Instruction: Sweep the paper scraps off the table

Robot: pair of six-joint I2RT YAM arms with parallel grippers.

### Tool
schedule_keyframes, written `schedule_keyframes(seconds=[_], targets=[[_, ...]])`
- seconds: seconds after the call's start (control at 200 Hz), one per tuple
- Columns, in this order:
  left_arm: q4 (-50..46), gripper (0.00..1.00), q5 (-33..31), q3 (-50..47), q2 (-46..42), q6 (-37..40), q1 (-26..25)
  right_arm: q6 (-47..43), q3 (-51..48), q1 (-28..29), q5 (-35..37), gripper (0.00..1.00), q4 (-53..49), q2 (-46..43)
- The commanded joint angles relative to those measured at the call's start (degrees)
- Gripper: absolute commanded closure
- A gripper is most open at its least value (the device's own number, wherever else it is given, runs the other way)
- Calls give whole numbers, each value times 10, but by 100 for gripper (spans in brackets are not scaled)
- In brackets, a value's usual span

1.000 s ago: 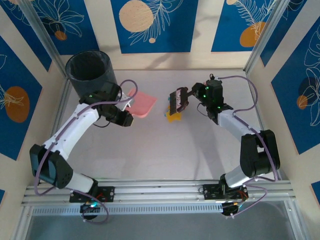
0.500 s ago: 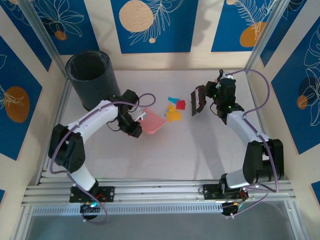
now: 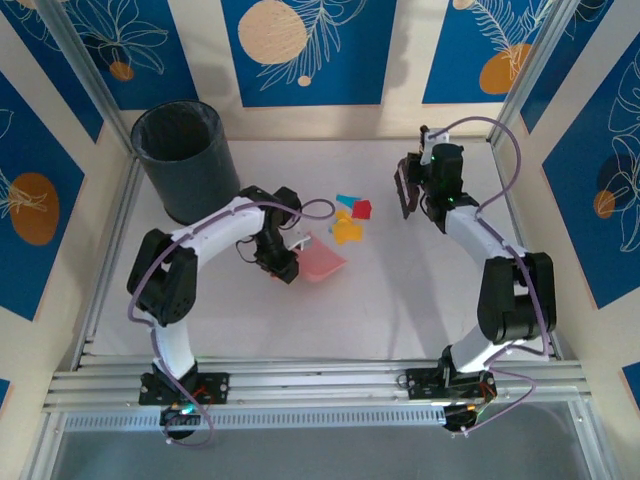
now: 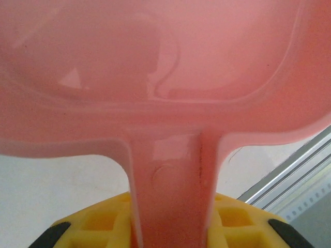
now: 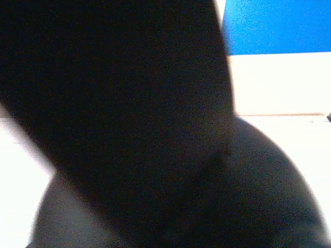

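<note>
Pink dustpan (image 3: pixel 325 264): we see its handle pinched between the left gripper (image 4: pixel 170 227) fingers, low over the table (image 3: pixel 400 300). Paper scraps (image 3: pixel 350 218) (red, yellow, orange, cyan) lie clustered just beyond the dustpan's mouth, not touching it. Past the scraps from the dustpan, the right gripper (image 3: pixel 422 186) is clamped on a dark brush (image 3: pixel 405 191).
</note>
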Motion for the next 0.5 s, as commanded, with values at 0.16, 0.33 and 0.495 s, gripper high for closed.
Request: schedule_keyframes(seconds=[0.16,0.33,0.495], targets=[[-32,100,-4,33,32,3,-16,-106,82,36,24,100,32,71],[-40,100,-18,59,59,-3,-18,-130,105,55,21,100,30,108],[-45,100,-23,86,83,-14,-17,-146,111,70,4,100,17,126]])
